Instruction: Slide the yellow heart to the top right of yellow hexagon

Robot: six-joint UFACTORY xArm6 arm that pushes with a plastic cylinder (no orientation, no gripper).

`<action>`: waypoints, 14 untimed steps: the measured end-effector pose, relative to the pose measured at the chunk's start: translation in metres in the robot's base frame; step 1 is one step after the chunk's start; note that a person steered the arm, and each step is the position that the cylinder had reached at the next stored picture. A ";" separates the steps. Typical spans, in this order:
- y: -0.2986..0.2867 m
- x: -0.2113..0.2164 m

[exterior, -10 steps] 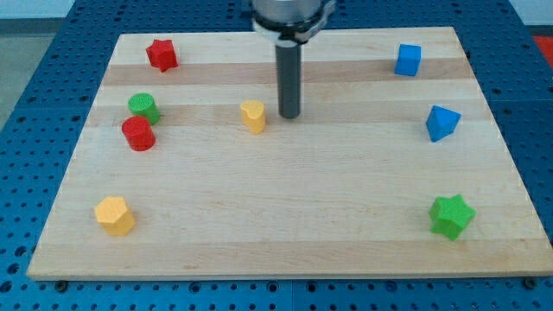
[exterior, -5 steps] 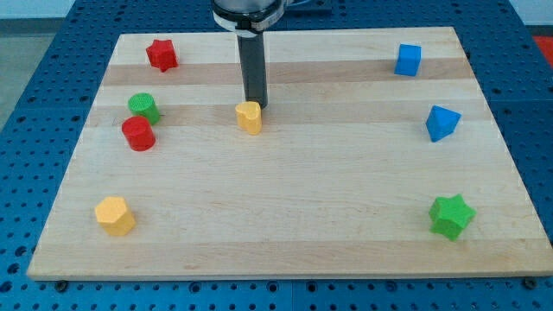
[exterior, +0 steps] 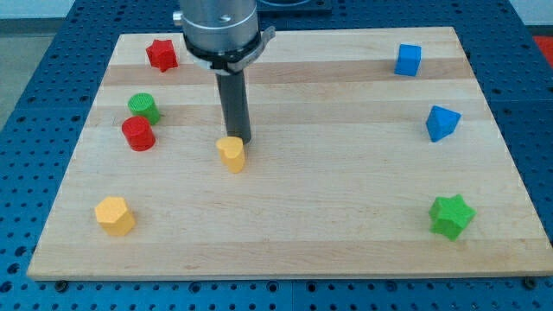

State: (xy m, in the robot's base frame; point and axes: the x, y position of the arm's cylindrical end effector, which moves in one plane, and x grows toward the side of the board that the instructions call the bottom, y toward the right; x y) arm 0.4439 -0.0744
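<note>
you see the wooden board [exterior: 285, 225] first. the rod has no jaws and holds nothing; my tip [exterior: 239, 142] touches the far right edge of the yellow heart [exterior: 231, 154]. the yellow hexagon [exterior: 114, 215] sits well apart, near left.

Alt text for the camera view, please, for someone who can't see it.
My tip touches the upper right edge of the yellow heart near the middle of a wooden board, with the yellow hexagon far off toward the view's bottom left. Red, green and blue blocks sit along both sides.
</note>
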 end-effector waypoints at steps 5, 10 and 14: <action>0.029 0.017; -0.047 0.075; -0.099 0.080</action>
